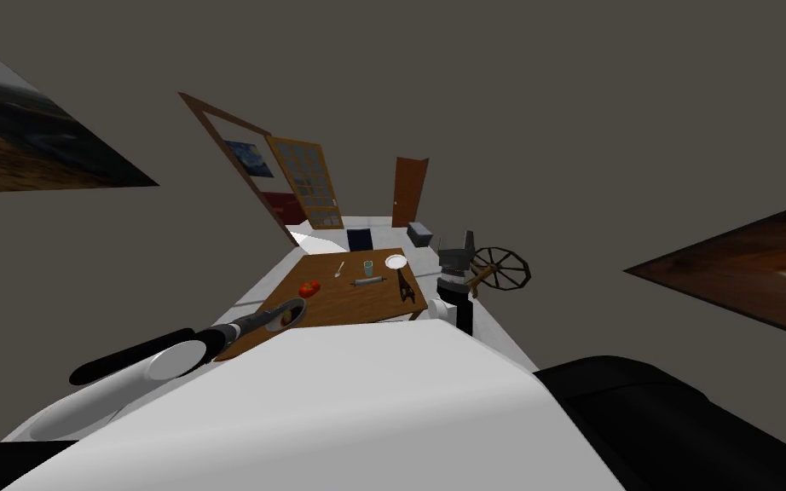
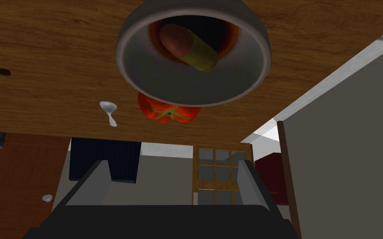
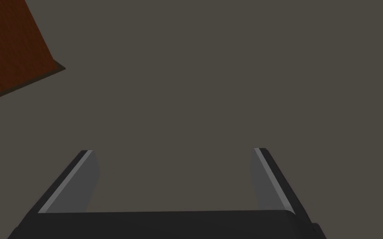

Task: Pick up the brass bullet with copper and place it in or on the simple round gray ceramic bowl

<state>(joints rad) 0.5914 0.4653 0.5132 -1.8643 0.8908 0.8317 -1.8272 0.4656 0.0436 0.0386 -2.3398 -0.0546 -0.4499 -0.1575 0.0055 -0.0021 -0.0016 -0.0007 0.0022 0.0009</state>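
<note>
Well beyond left gripper's (image 2: 172,162) spread, empty fingers: brass copper-tipped bullet (image 2: 188,47), seemingly resting inside round gray bowl (image 2: 236,79).

Brown with a streaked wood grain on the surface (image 2: 41,62). Plain grey on the bowl (image 2: 145,79), dark red at its bottom. Olive-yellow on the bullet (image 2: 195,54), with a reddish-brown tip. Bright red on the tomato (image 2: 168,114), green at its stalk. Silvery white on the spoon (image 2: 109,108). Light grey and black on the left gripper (image 2: 172,164).
</note>
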